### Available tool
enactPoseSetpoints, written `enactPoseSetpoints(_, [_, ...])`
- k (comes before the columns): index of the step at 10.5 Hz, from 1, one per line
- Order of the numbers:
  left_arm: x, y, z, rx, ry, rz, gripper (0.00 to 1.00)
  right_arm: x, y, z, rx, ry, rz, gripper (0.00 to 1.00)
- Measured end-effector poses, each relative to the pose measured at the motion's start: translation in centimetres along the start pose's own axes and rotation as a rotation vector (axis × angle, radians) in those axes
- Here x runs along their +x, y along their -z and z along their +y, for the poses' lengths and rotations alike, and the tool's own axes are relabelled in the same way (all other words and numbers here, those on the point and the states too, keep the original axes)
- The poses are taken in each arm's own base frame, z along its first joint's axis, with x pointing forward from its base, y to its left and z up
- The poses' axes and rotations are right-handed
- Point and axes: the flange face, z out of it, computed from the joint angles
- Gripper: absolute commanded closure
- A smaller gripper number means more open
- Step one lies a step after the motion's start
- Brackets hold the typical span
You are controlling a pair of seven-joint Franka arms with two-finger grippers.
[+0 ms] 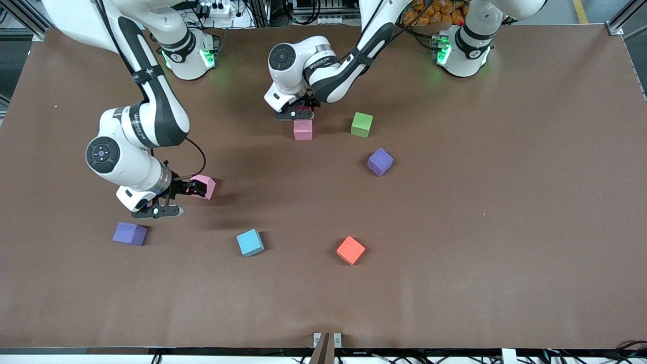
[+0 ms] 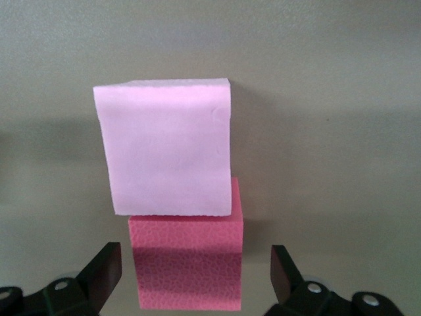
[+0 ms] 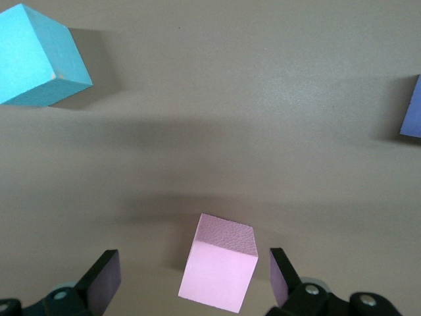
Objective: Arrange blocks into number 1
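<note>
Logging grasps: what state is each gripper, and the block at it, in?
left gripper: open, fingers either side of red block
right gripper: open, fingers above pink block
red block: ungripped, touching second pink block
pink block: ungripped

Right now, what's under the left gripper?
A red block sits between the left gripper's open jaws, touching a pink block. From the front, the gripper covers nearly all of the red block.

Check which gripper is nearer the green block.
Left. The left gripper is over the red block, beside the green block; the right gripper hovers above a pink block toward the right arm's end.
</note>
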Motion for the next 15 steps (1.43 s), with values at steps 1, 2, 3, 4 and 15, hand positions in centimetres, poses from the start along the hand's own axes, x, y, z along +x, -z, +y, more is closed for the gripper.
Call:
enactPoseSetpoints(1, [0.0, -0.2, 0.0, 0.002, 0.0, -0.002, 0.0, 0.0, 0.0, 0.0, 0.0, 0.0, 0.001, 0.0])
enactPoseSetpoints(2, [0.0, -0.4, -0.1, 0.004, 0.001, -0.003, 0.0, 0.0, 0.0, 0.0, 0.0, 0.001, 0.001, 0.0])
enactPoseSetpoints(3, [0.1, -0.5, -0.1, 0.006, 0.001, -0.004, 0.0, 0.0, 0.0, 0.0, 0.0, 0.001, 0.001, 0.0])
enactPoseSetpoints(4, [0.1, -0.5, -0.1, 0.006, 0.003, -0.004, 0.0, 0.0, 0.0, -0.1, 0.0, 0.001, 0.001, 0.0])
enactPoseSetpoints(15, [9.1, 13.6, -7.9, 0.05, 0.149, 0.053, 0.0, 0.1, 0.2, -0.5, 0.0, 0.008, 0.005, 0.0])
